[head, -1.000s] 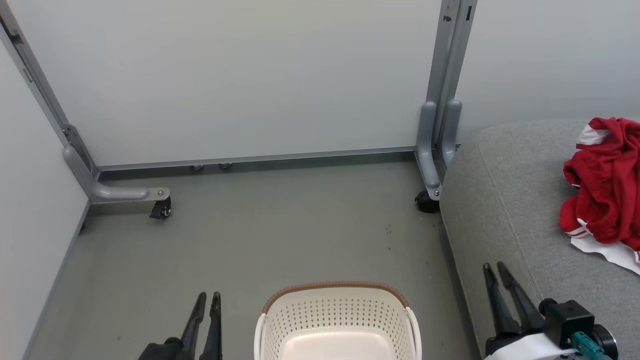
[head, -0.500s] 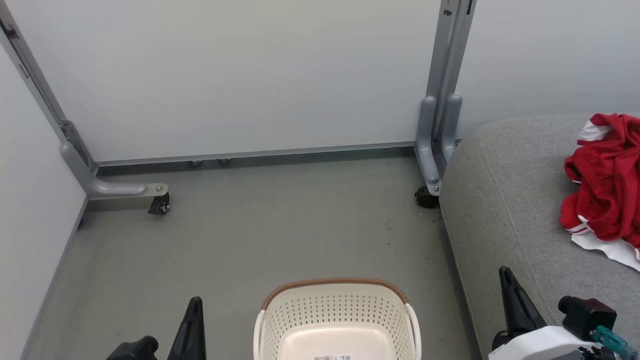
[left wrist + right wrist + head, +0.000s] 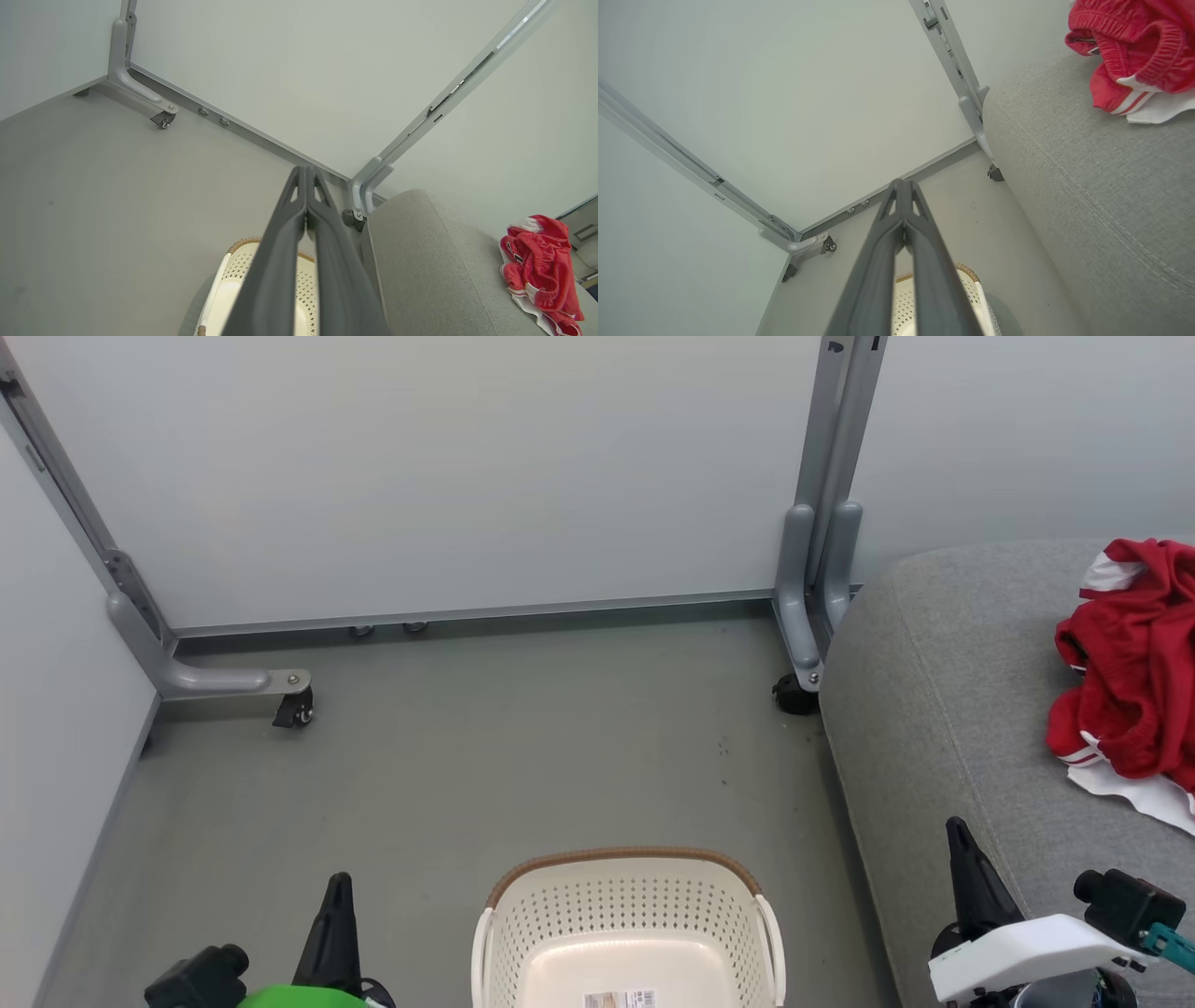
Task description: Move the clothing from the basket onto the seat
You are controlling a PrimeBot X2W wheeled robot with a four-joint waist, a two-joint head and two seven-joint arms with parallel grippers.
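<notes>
Now, left gripper (image 3: 306, 175): fingers pressed together, empty, hung left of the basket.
Right gripper (image 3: 903, 184): likewise together, empty, by the seat's near edge.
Basket (image 3: 621, 855): visible inside bare except a label (image 3: 620, 999).
Clothing (image 3: 1130, 700): heaped at the right edge of the seat (image 3: 934, 709).
Progress: seemingly finished.

Left claw (image 3: 334, 919) down low, fingers showing as one dark spike. Just to its right the basket (image 3: 625, 859) stands on the grey floor (image 3: 467, 775), between it and my right claw (image 3: 971, 887), with a paper label (image 3: 619, 999) on its bottom. My right claw shows against the seat (image 3: 934, 709) edge. Beyond it and further right, the red clothing (image 3: 1130, 663) is heaped on the cushion.
</notes>
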